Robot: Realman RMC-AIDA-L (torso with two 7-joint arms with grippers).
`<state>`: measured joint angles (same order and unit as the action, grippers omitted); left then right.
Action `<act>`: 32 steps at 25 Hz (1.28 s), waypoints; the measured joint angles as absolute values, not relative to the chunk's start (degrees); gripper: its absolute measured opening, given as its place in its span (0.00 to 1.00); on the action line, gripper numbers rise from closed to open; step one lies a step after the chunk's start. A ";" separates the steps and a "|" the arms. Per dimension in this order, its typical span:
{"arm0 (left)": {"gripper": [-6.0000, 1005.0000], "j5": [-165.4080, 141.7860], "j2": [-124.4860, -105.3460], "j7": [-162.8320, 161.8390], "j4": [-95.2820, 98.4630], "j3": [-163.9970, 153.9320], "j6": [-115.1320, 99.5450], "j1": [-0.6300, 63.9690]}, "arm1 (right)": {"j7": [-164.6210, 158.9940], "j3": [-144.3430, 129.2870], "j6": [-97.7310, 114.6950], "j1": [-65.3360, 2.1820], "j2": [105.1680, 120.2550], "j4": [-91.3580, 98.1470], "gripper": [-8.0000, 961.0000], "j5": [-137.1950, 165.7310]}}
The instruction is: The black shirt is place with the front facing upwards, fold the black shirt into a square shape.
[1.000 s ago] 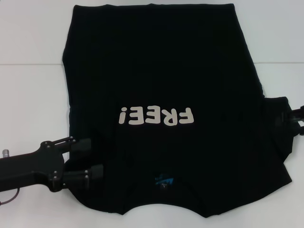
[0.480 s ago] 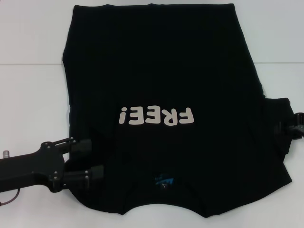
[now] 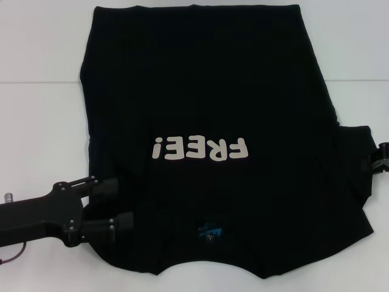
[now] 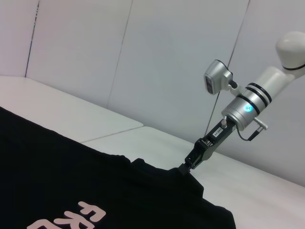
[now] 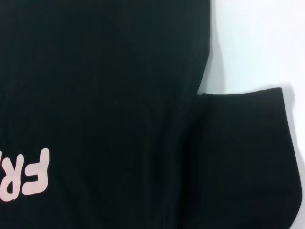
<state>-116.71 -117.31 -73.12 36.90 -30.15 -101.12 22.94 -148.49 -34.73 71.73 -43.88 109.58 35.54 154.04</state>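
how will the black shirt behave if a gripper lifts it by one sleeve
The black shirt would probably drape and sag: it lies flat as thin cloth with soft wrinkles near the sleeve by the right gripper. It looks light, so lifting should be easy. Pushed, it would likely bunch rather than slide whole, as at the right gripper.

The black shirt (image 3: 206,91) ends just inside the head view's top edge, and the right gripper (image 3: 380,159) (mostly cropped) hides its fingers.

One black shirt (image 3: 206,109), two pincers.
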 joint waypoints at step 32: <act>0.87 -116.81 -117.33 -74.81 36.92 -30.17 -101.07 23.02 | -132.88 -41.69 72.45 -47.98 111.83 40.99 0.03 149.91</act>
<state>-116.81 -117.33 -74.81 36.92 -30.17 -101.07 23.02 -132.88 -41.69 72.45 -47.98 111.83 40.99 149.91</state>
